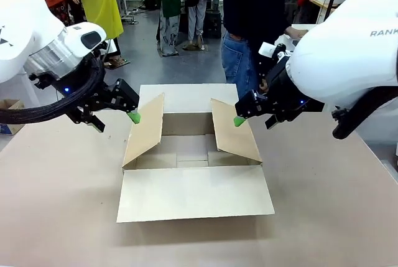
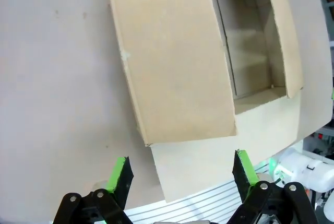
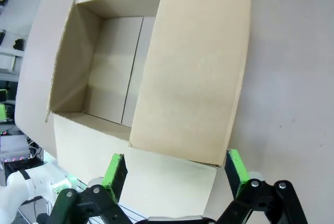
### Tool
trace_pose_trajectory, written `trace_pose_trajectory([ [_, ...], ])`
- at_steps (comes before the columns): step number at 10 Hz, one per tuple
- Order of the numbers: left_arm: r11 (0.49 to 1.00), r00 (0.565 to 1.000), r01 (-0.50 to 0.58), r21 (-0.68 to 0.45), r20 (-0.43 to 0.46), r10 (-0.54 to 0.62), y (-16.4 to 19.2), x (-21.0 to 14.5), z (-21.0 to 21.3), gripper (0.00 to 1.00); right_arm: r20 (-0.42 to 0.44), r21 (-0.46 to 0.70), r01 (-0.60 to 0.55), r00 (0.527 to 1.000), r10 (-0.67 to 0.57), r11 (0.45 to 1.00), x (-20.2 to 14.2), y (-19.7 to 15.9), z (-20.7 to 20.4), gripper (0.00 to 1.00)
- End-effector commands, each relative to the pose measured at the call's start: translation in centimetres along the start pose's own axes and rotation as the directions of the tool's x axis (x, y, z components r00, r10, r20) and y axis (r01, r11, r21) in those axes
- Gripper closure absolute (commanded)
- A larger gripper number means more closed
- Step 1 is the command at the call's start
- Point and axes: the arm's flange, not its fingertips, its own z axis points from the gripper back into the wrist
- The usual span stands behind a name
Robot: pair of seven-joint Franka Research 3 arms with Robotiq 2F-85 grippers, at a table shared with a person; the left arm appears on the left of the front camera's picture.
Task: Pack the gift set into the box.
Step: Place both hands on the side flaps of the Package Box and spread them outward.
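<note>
Left pincer [image 1: 132, 116] and right pincer [image 1: 239, 121] hover apart, jaws spread wide.

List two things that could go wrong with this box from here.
1. The side flaps stand half-raised; falling inward, they could block the box.
2. The open left hand and right hand sit at the flap edges; a nudge might crease a flap or slide the box.
</note>
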Motion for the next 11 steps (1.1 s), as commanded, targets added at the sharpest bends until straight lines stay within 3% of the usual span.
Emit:
trace_pose_trajectory([
  [1, 0.999, 0.999, 0.01, 0.043, 0.034, -0.011, -1.7, 0.4, 0.4, 0.0, 0.004, -0.006, 0.003, 1.0, -0.003, 1.0, -0.1, -0.1, -0.2, 0.0],
  [3, 0.987, 0.998, -0.002, 0.159, 0.056, -0.006, -4.3, 1.5, 0.2, 0.0, 0.004, -0.006, 0.003, 1.0, -0.003, 1.0, -0.1, -0.1, -0.2, 0.0],
  [6, 0.966, 1.0, -0.03, 0.257, 0.015, 0.027, -7.6, 5.1, -3.4, 0.0, 0.004, -0.006, 0.003, 1.0, -0.003, 1.0, -0.1, -0.1, -0.2, 0.0],
  [8, 0.929, 0.995, -0.094, 0.358, 0.068, 0.075, -8.6, 7.0, -6.7, 0.0, 0.004, -0.006, 0.003, 1.0, -0.003, 1.0, -0.1, -0.1, -0.2, 0.0],
  [11, 0.908, 0.993, -0.103, 0.405, -0.014, 0.118, -8.7, 9.7, -10.9, 0.0, 0.004, -0.006, 0.003, 1.0, -0.003, 1.0, -0.1, -0.1, -0.2, 0.0],
])
